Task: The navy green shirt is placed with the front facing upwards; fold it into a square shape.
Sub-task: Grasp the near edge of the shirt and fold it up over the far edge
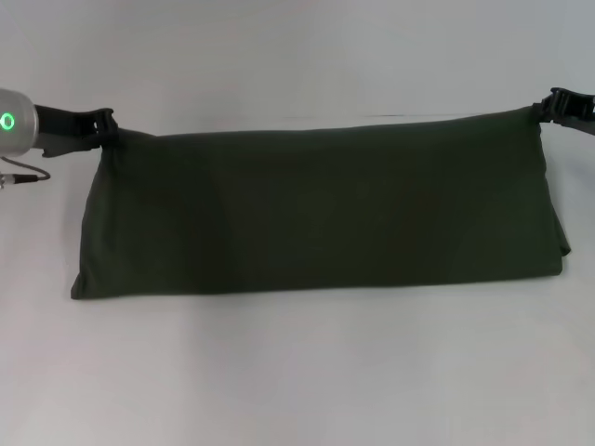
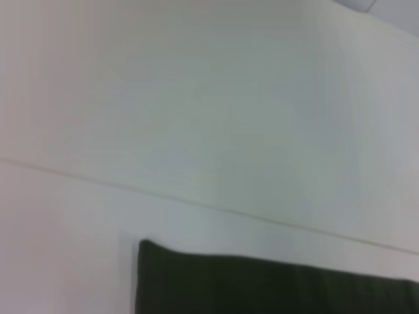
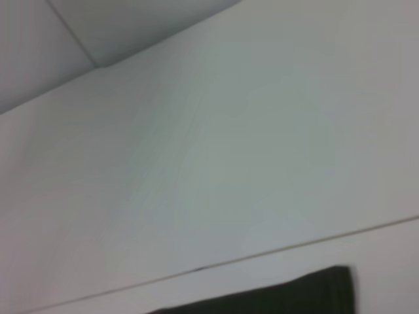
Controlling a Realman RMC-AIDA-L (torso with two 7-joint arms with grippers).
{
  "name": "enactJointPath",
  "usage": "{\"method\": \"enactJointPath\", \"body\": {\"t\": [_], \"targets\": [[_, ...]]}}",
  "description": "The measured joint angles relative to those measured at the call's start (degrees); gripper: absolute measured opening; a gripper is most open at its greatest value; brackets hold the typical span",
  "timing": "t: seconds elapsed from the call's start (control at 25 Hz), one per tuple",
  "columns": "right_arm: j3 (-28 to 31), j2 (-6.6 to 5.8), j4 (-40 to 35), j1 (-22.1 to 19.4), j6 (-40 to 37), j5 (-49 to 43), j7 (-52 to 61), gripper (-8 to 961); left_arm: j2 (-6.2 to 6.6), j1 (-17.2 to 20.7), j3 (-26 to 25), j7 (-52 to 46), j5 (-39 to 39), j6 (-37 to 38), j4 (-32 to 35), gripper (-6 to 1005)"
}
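— Shirt first: what do you make of it?

— You have the navy green shirt point(image 1: 316, 214) lying across the middle of the white table point(image 1: 297, 372) as one long, dark olive band, folded over on itself. No lettering and no neck label show; only plain cloth faces up. Its near edge runs fairly straight, and the far edge climbs slightly toward your right. The left end slants outward toward the near corner, and at the right end a lower layer peeks out just past the upper one.

— And the grippers?

— Your left gripper point(image 1: 104, 126) sits at the far left corner of the band, its dark fingers closed on the cloth there. Your right gripper point(image 1: 548, 107) is at the far right corner, likewise pinching the fabric edge. Both corners look drawn up a little toward the fingers.

— Anything from the wrist cameras?

— Little. The left wrist view shows a dark corner of the shirt point(image 2: 262, 284) on the pale table point(image 2: 196, 131); the right wrist view shows another dark strip point(image 3: 294, 294) against the table point(image 3: 229, 163). Neither shows fingers.
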Motion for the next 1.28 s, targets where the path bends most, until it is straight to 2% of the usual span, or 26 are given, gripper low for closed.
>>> {"method": "enactJointPath", "body": {"t": [0.36,0.56,1.0,1.28], "targets": [[-4.2,0.58,3.7,1.9,9.9,-0.2,0.1,66,-0.07,-3.0,0.0,0.0,0.4,-7.9,-5.0,49],[-5.8,0.89,4.9,3.3,13.5,-0.3,0.1,70,-0.09,-3.3,-0.1,-0.8,0.5,-10.4,-5.6,49],[-6.6,0.73,5.4,5.3,14.6,-0.5,0.1,78,-0.15,-3.3,0.1,-0.6,0.1,-12.8,-5.6,49],[-6.8,0.68,5.8,6.4,15.2,-0.5,0.1,83,-0.74,-3.3,0.2,-0.5,0.0,-14.7,-5.7,58]]}}
